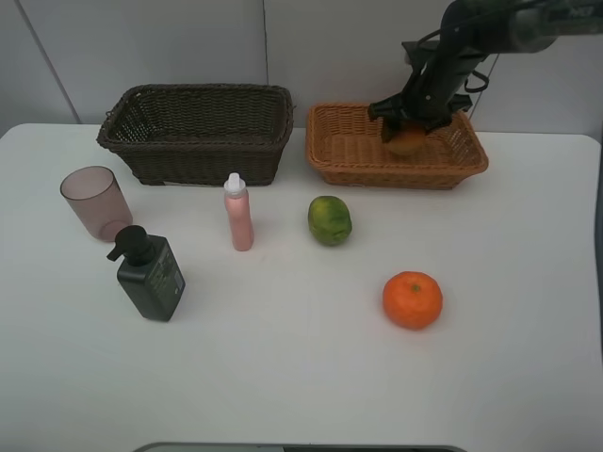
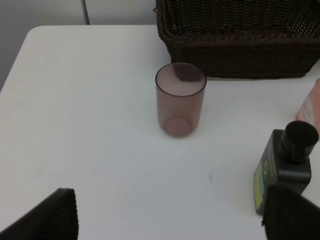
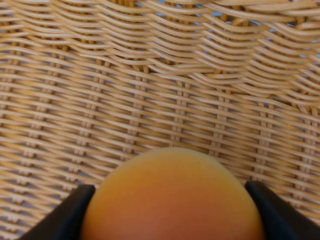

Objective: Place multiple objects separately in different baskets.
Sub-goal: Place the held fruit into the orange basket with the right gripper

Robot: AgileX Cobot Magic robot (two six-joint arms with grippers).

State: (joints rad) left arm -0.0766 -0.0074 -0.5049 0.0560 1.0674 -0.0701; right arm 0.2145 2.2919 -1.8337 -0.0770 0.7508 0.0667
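My right gripper (image 1: pixel 407 129) is shut on the red-yellow peach (image 1: pixel 406 142) and holds it inside the light orange-brown basket (image 1: pixel 341 162), just above its woven floor (image 3: pixel 160 90). The peach (image 3: pixel 172 197) fills the right wrist view between the two black fingers (image 3: pixel 67 212). The green round fruit (image 1: pixel 330 220) and the orange (image 1: pixel 413 299) lie on the table. The pink bottle (image 1: pixel 238 213), the dark green pump bottle (image 1: pixel 151 275) and the pinkish cup (image 1: pixel 96 201) stand at the left. The dark brown basket (image 1: pixel 198 132) stands at the back left. My left gripper (image 2: pixel 170 220) is open above the table near the cup (image 2: pixel 180 99).
The white table (image 1: pixel 283 367) ends at a pale wall behind the baskets. In the left wrist view the dark basket (image 2: pixel 240 40) stands behind the cup and the pump bottle (image 2: pixel 287 165) stands beside it.
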